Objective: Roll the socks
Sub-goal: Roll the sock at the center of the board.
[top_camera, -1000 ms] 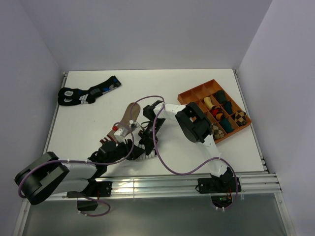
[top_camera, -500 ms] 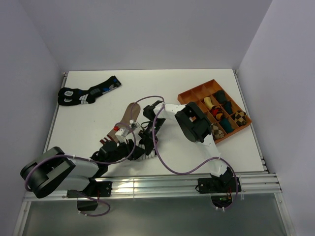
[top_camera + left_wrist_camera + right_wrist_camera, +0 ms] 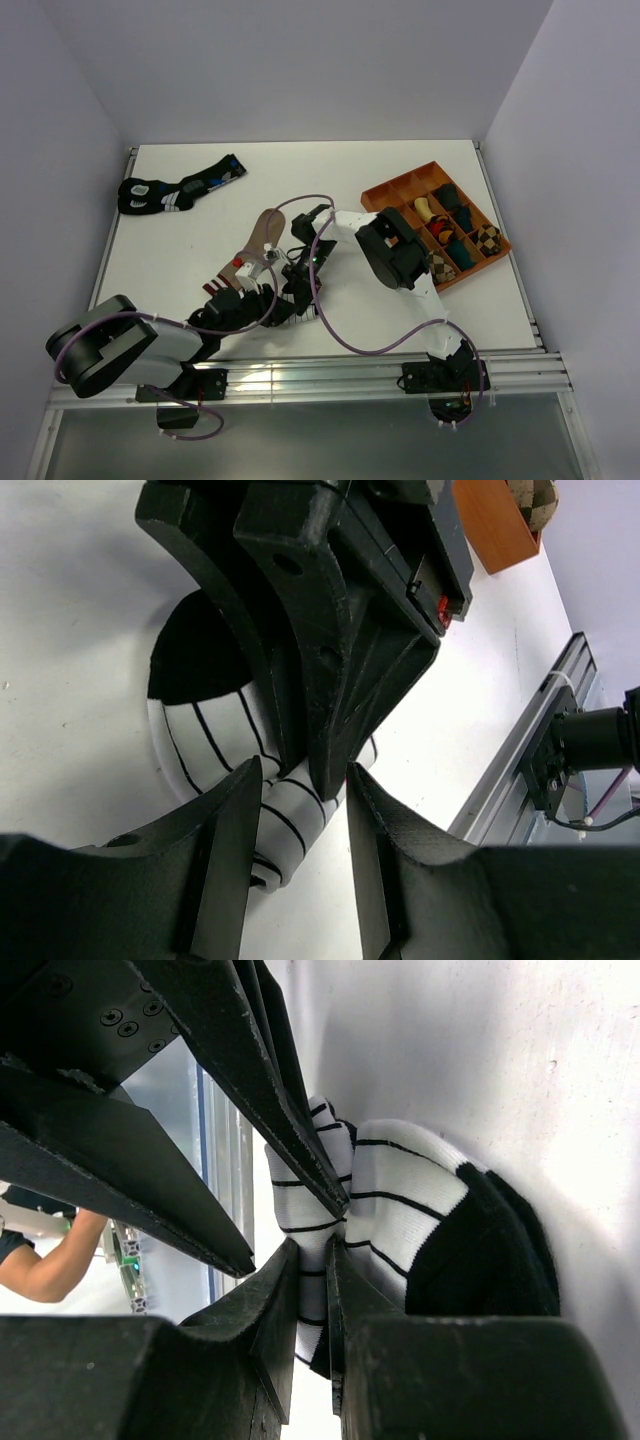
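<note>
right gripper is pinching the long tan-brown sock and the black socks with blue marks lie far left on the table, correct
Not quite. The right gripper is pinching the white cloth sock with thin black stripes, not the long tan-brown sock, as the right wrist view shows. The black socks with blue and white marks do lie far left on the white table.

walls [image 3: 300,60]: pale lilac | table [image 3: 330,170]: white | rail [image 3: 330,378]: aluminium, near edge
</note>
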Controlling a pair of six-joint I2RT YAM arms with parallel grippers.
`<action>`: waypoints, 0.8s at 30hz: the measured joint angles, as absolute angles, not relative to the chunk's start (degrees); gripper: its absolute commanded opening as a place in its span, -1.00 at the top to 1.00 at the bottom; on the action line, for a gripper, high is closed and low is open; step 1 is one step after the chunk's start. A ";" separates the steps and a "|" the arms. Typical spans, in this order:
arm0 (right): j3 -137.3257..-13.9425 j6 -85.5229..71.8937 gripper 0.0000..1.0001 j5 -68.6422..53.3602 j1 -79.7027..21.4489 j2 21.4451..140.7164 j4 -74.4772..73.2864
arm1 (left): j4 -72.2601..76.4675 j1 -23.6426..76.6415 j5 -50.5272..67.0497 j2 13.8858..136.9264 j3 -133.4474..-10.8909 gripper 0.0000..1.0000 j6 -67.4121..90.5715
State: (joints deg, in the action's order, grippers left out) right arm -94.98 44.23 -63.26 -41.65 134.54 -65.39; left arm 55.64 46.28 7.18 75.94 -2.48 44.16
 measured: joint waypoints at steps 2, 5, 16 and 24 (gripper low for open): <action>-95.31 44.40 0.71 -63.29 -41.54 134.72 -65.76 | 55.40 46.63 6.37 75.83 -2.48 0.10 44.42; -95.90 44.45 0.71 -63.53 -41.21 135.28 -66.43 | 54.96 46.94 5.61 75.35 -2.48 0.10 44.71; -97.95 44.66 0.71 -63.51 -40.32 136.46 -68.27 | 53.91 47.57 3.97 74.83 -2.48 0.11 44.88; -98.41 44.62 0.71 -63.99 -39.86 137.25 -68.86 | 52.86 48.01 2.68 74.83 -2.48 0.14 45.52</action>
